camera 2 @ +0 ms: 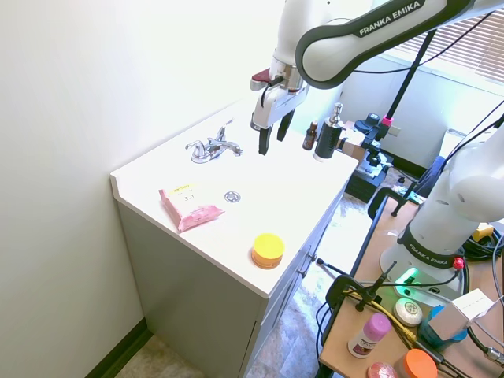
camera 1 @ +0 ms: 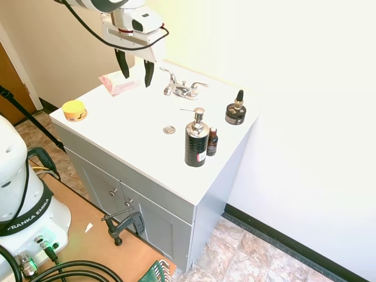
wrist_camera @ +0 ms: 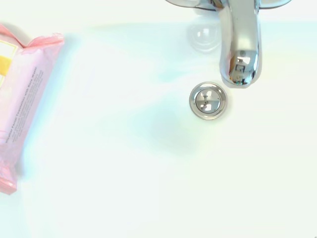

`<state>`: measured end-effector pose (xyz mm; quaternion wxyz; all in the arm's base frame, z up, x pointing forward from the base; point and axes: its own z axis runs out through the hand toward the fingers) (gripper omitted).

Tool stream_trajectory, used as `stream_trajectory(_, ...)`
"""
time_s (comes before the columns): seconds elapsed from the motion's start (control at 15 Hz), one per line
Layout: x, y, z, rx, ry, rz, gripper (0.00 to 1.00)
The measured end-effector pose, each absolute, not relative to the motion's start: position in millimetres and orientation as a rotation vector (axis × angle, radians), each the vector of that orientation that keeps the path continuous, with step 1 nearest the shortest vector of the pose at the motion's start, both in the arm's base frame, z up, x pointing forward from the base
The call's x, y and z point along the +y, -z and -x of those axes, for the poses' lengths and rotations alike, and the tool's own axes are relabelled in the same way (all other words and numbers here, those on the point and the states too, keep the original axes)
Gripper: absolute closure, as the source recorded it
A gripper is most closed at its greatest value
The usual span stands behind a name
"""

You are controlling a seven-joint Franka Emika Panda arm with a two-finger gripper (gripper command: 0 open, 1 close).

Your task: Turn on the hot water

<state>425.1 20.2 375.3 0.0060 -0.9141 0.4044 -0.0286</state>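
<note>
Overhead, the released tool (camera 1: pixel 136 69) hangs above the shiny chrome two-handled faucet (camera 1: pixel 183 88).

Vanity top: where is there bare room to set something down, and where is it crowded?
Bare between the yellow jar and the drain, and along the front edge. Crowded around the soap dispenser, brown bottle and black jar; the open gripper hangs by the faucet.
</note>
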Motion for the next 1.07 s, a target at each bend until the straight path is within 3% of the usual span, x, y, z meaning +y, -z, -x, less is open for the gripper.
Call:
stream_trajectory(0.27, 32, -380, -437, 1.337, 0.137, 2.822, 0.0)
stream_trajectory(0.53, 89, -374, -487, 1.461, 0.43, 2.69, 0.0)
stream_trajectory(0.8, 86, -361, -523, 1.494, 0.718, 2.661, 0.0)
stream_trajectory(1.07, 92, -340, -552, 1.495, 0.846, 2.647, 0.0)
